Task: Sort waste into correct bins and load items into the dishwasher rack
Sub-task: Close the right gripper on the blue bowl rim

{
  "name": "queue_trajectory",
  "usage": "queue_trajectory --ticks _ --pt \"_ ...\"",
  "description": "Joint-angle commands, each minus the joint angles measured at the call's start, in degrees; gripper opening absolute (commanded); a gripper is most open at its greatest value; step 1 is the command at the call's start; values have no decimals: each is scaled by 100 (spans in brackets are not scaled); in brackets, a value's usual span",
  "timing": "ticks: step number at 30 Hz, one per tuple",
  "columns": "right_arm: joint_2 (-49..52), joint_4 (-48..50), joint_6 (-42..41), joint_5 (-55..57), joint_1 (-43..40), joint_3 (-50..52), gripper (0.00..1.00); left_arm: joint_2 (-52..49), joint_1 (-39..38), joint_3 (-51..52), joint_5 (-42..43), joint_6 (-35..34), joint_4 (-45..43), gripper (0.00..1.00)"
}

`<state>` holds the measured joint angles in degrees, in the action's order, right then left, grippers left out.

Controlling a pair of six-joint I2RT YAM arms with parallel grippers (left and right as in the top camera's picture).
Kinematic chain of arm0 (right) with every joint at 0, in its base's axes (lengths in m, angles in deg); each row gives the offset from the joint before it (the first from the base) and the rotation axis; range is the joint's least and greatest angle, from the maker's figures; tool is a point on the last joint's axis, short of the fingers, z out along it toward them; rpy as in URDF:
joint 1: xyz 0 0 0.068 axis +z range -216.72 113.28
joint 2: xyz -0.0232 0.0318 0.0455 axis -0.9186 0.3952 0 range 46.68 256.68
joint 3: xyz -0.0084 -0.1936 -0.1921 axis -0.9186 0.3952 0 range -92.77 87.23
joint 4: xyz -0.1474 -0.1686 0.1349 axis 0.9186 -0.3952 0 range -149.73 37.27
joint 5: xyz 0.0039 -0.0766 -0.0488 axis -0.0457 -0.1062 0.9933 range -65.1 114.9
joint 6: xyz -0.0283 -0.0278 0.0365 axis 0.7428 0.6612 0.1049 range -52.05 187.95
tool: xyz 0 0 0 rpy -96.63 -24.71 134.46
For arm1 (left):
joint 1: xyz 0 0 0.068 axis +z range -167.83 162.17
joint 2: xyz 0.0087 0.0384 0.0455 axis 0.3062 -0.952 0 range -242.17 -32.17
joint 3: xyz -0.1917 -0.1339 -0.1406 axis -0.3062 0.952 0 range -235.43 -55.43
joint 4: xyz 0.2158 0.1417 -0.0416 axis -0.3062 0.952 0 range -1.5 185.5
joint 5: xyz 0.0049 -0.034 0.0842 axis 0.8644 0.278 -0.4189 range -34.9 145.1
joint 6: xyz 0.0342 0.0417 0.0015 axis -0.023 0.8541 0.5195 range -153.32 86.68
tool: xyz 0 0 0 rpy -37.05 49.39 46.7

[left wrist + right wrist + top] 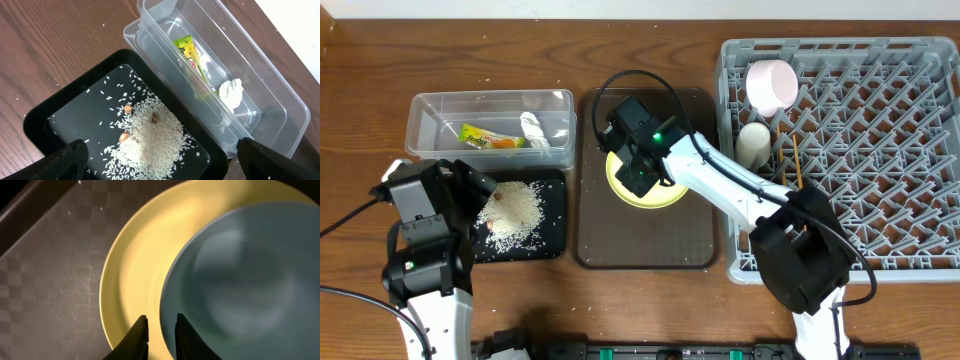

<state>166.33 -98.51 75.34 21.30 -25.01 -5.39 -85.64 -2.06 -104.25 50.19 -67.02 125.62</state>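
Starting at the left, my left gripper hangs wide open over the shallow black rectangular tray of loose white rice scraps, beside the clear rectangular plastic tub holding the yellow-green snack wrapper and crumpled white tissue. On the dark brown serving tray the light blue bowl sits on the round yellow plate, and the right gripper has its fingers close together astride the bowl's rim, though I cannot tell whether they bite. I judge the bowl rigid, glossy and slippery, so I want a firm rim pinch, one finger inside, before carrying it to the large grey pegged dishwasher rack.
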Motion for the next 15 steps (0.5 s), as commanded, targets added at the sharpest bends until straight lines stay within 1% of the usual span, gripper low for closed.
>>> queue_trajectory --ticks 1,11,13,15 --pt "74 -55 59 76 59 -26 17 -2 35 -101 -72 -50 13 98" --pt "273 -160 107 129 59 20 19 -2 35 -101 -70 -50 15 98" --pt "293 -195 105 251 59 22 15 -2 35 -101 -72 -50 13 98" --pt "289 -197 105 317 61 20 9 -2 33 -101 -72 -50 15 98"
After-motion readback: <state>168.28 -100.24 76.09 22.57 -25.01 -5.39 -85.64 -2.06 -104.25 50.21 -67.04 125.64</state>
